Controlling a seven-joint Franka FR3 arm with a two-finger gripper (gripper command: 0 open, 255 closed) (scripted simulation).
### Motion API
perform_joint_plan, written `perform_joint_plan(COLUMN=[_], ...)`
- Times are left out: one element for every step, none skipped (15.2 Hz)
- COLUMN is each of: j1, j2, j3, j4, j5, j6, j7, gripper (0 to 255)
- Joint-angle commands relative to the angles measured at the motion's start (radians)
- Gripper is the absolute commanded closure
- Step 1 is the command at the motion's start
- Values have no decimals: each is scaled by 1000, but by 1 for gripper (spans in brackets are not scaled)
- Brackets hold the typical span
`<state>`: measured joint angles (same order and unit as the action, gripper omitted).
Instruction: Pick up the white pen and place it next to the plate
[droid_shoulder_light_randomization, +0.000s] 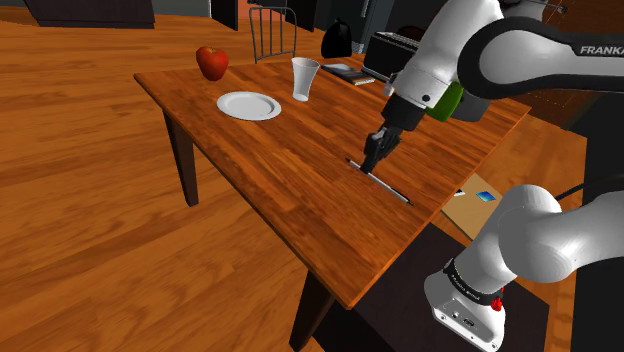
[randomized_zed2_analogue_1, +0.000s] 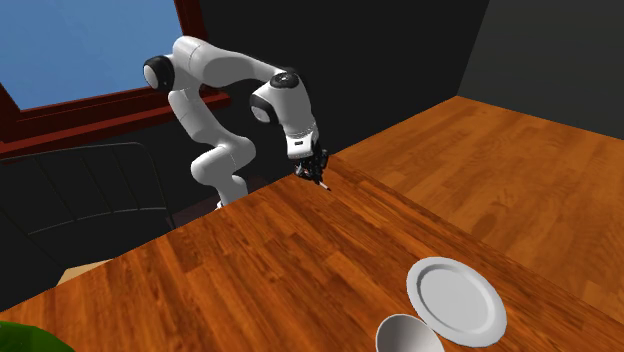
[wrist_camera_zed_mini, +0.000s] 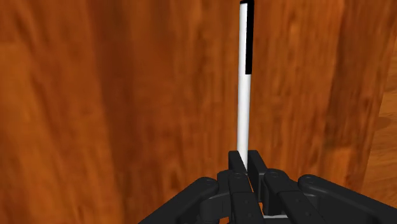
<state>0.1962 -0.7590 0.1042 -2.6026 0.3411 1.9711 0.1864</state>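
The shoulder view is bright and evenly lit. The counter top glows warm orange, and its side faces turn a darker brown. The white arm shades softly from pale to grey. The second exterior view is dimmer: dark walls surround a flat, bright blue window, and the plate stands out pale. In the wrist view the pen carries a grey gradient along its length, and the black gripper shows little surface detail. Edges are crisp in all three views.
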Motion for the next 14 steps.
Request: perform_joint_plan(j1=[-1,-2,-3,-3,-3,-3,-3,-4,-4,-5,-6,-7,-7,-8], j2=[-6,-7,-7,-7,-7,38,82,126,169,212,254,296,338,379], j3=[-2,-3,-4,-6,-6,1,8,14,21,27,34,40,45,51], j4=[25,38,51,64,69,97,126,156,187,218,251,285,320,356], j5=[-5,-7,-10,-12,-13,-10,-9,-8,-8,-9,-10,-13,-16,-20], j6=[-31,-44,-57,-70,-75,-56,-39,-24,-10,3,14,24,32,39], j7=[9,12,15,18,20,22,24,27,31,35,40,45,51,57], gripper=[255,255,255,255,255,255,255,255,255,255,255,255,255,255])
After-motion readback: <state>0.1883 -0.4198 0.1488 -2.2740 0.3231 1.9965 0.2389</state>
